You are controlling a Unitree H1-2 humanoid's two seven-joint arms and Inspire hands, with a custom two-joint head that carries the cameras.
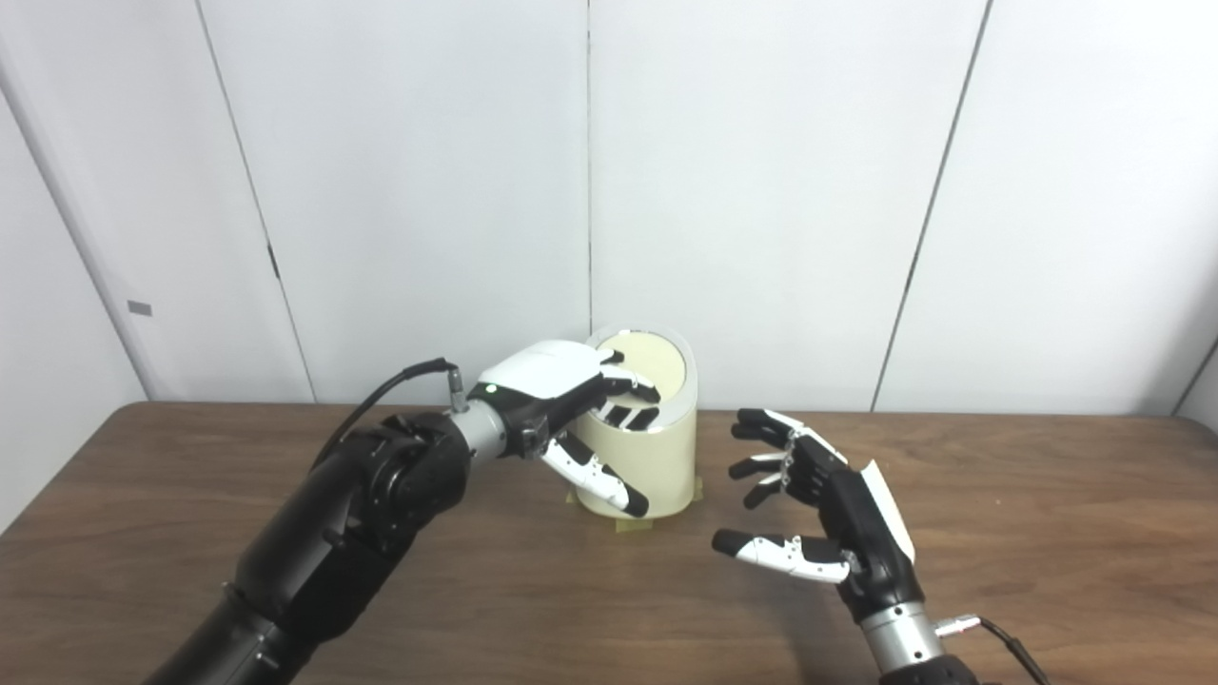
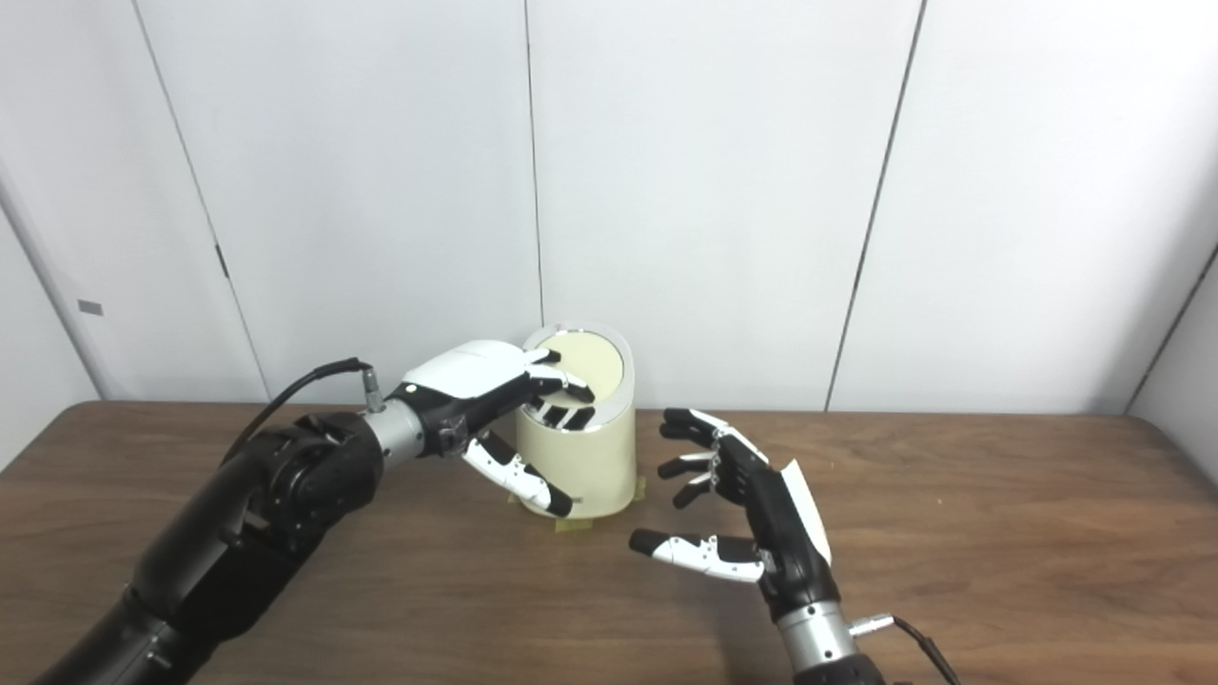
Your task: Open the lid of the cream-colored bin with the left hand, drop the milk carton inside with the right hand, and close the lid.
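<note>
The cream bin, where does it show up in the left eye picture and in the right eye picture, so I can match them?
Left eye view: the cream bin stands just right of center on the table, in front of the back wall.
Right eye view: the same bin sits a little left of center.
Shared landmark: the left hand rests its fingers on the bin's lid in both views.

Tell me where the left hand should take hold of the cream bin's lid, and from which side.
Probably at the lid's near-left rim, coming from the left over the top. The lid lies flat inside a shiny ring atop the upright bin, leaving little but the edge to catch. The left hand already has fingers draped there; the right hand waits open.
</note>
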